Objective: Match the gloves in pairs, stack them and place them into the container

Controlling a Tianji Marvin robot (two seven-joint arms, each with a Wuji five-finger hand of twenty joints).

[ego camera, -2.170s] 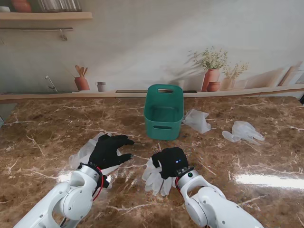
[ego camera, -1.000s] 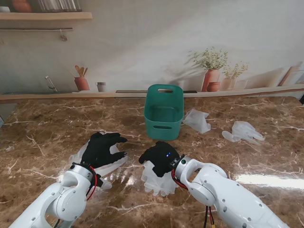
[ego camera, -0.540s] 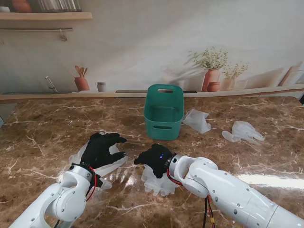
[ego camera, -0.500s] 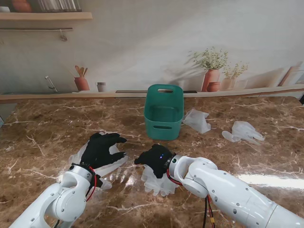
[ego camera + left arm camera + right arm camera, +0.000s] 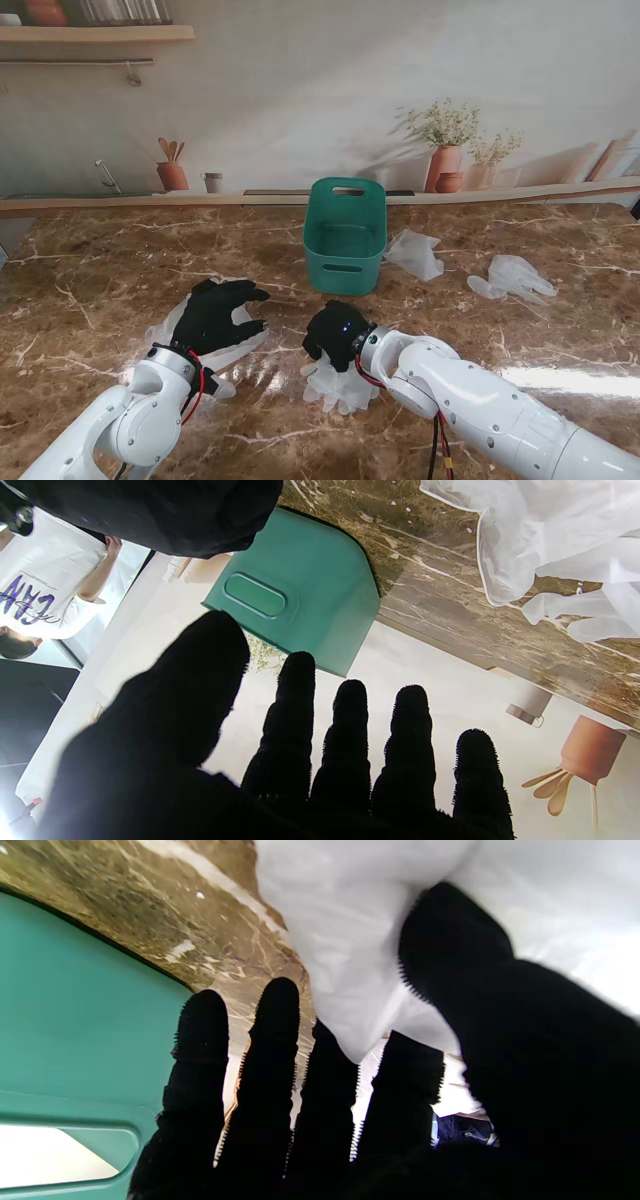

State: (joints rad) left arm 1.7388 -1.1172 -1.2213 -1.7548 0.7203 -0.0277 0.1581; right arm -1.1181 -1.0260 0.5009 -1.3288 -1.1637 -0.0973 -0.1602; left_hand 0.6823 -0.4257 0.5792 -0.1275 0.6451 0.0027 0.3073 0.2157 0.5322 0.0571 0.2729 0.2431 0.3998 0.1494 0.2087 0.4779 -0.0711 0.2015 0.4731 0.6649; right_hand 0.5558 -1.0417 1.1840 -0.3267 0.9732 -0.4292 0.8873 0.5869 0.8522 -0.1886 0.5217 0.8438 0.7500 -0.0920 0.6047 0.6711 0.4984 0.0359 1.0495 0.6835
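My left hand (image 5: 218, 312) is open, its black fingers spread flat over a translucent white glove (image 5: 175, 335) on the marble. That glove (image 5: 550, 545) shows at the top right in the left wrist view. My right hand (image 5: 335, 333) rests on the cuff end of a second white glove (image 5: 342, 388), whose fingers point toward me. In the right wrist view a fold of this glove (image 5: 350, 940) runs between the thumb (image 5: 450, 940) and the first finger, pinched there. The green container (image 5: 345, 235) stands upright just beyond both hands.
Two more white gloves lie to the right of the container, one crumpled (image 5: 415, 252) beside it and one (image 5: 512, 275) farther right. A ledge with pots runs along the table's far edge. A person stands off to the side in the left wrist view.
My right hand came down, and the glove under it bunched up. The left hand barely moved.
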